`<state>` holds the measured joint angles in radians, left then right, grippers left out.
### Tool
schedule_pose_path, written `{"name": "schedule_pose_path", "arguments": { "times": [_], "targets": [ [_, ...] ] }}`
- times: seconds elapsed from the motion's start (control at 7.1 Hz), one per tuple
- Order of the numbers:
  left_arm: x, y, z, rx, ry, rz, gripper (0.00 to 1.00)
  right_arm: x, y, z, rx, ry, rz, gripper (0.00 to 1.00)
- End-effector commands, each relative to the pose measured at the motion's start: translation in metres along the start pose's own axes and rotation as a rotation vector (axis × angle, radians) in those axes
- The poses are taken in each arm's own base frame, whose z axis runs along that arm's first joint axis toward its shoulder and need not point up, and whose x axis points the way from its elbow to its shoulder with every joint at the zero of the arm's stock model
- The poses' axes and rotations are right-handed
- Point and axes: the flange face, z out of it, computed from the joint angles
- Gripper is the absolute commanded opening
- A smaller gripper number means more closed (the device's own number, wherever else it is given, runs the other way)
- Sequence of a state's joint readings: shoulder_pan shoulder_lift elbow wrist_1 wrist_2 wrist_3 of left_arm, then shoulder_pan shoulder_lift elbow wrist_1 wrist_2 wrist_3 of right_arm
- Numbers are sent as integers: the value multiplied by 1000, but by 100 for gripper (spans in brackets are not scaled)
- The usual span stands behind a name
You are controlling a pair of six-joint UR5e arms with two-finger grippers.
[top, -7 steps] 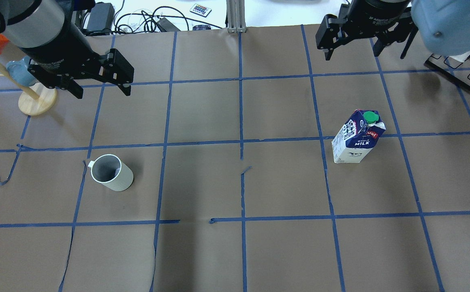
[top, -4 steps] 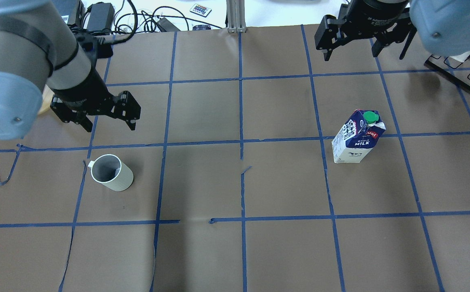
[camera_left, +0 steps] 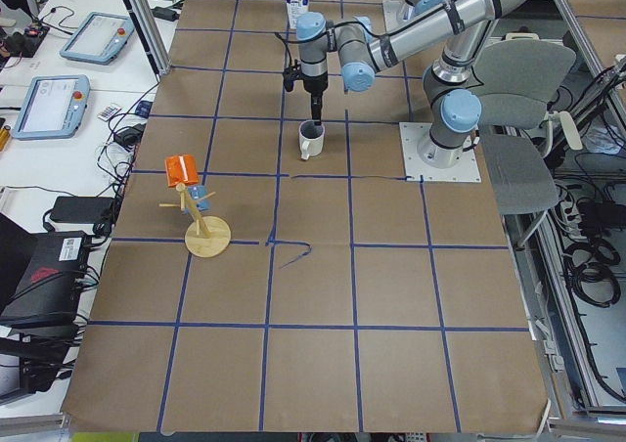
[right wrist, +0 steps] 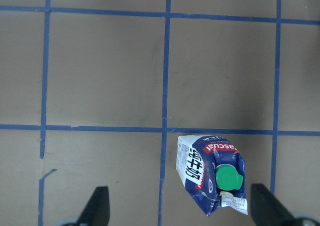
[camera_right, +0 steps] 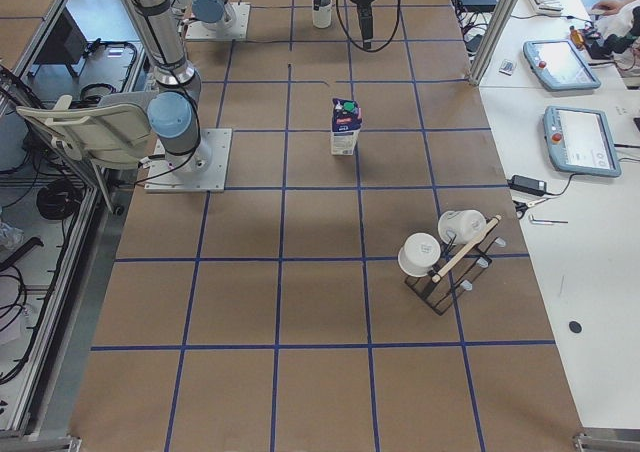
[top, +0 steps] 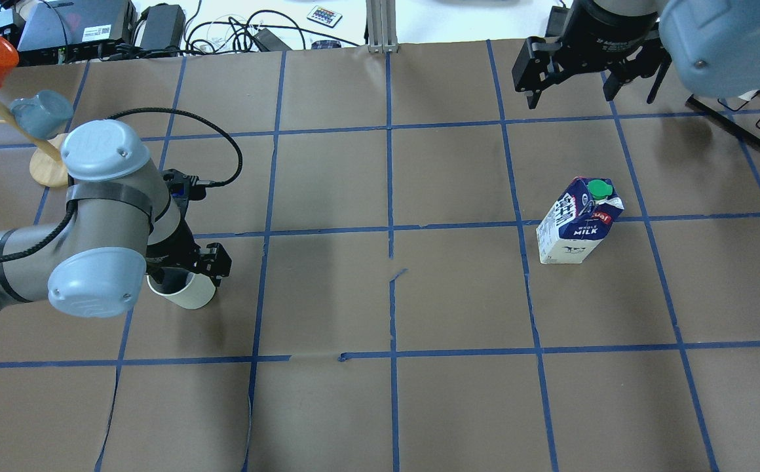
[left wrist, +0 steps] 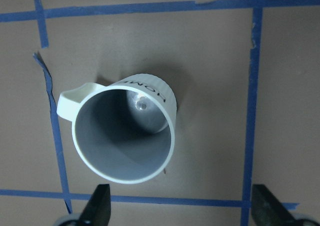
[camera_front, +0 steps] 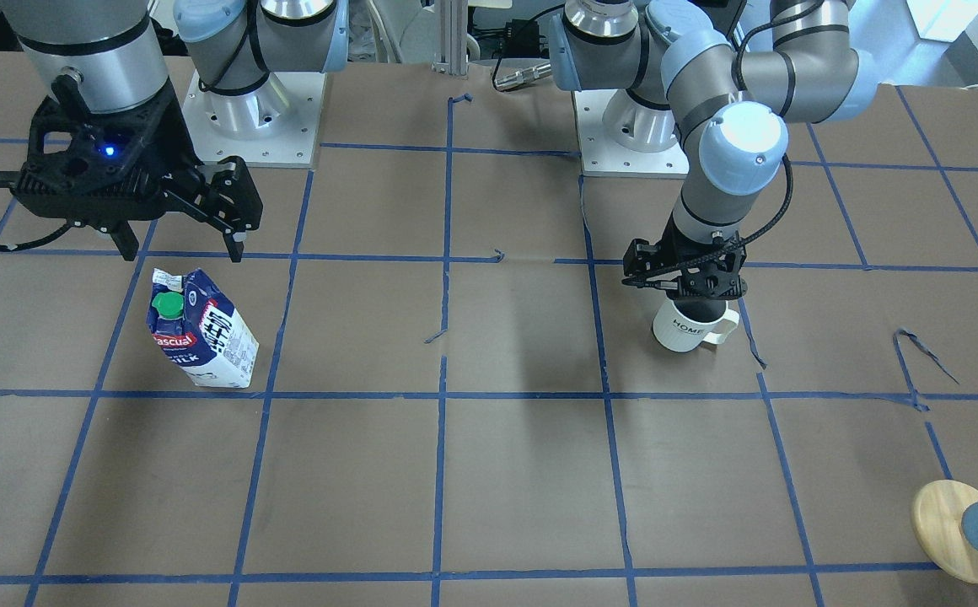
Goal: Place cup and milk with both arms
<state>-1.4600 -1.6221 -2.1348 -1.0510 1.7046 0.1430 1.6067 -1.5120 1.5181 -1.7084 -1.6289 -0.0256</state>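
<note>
Lowered since a second ago, the left hand is hanging spread over the cup, sitting off-centre on the bench; one finger is risking striking its rim and tipping it, while the right hand is waiting released, well apart from the upright milk.

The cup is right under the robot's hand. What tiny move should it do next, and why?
Probably lower the left gripper a little. Its fingers are open and seem to sit just above the rim of the cup, which stands upright on the table and is not yet gripped. Going down would bring the fingers beside the cup's wall, so they could then close on it.
</note>
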Motion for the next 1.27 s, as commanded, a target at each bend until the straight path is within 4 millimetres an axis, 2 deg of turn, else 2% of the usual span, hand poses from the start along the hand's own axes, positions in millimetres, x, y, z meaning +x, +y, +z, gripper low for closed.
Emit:
{"name": "schedule_pose_path", "arguments": {
  "times": [0.0,0.14,0.28,0.42,0.56,0.85,0.99,1.13],
  "targets": [
    [1,-10,25,-15,1,7,60,25,12,38,-71,8,-44,100],
    [0,-13,25,-12,2,2,8,64,18,63,-114,-9,18,100],
    [0,-14,22,-3,3,0,0,80,28,91,-159,-6,20,100],
    [-1,-17,18,8,0,4,0,80,42,128,-179,-7,13,100],
    [-4,-24,8,28,-6,-13,0,87,51,151,-166,-4,21,100],
    [-4,-57,-29,31,11,-135,0,89,56,159,-170,-9,32,100],
    [22,-81,-57,51,66,-183,0,86,56,157,-161,-13,36,100],
    [61,-111,-78,65,98,-242,0,86,56,157,-161,-17,40,83]
  ]
}}
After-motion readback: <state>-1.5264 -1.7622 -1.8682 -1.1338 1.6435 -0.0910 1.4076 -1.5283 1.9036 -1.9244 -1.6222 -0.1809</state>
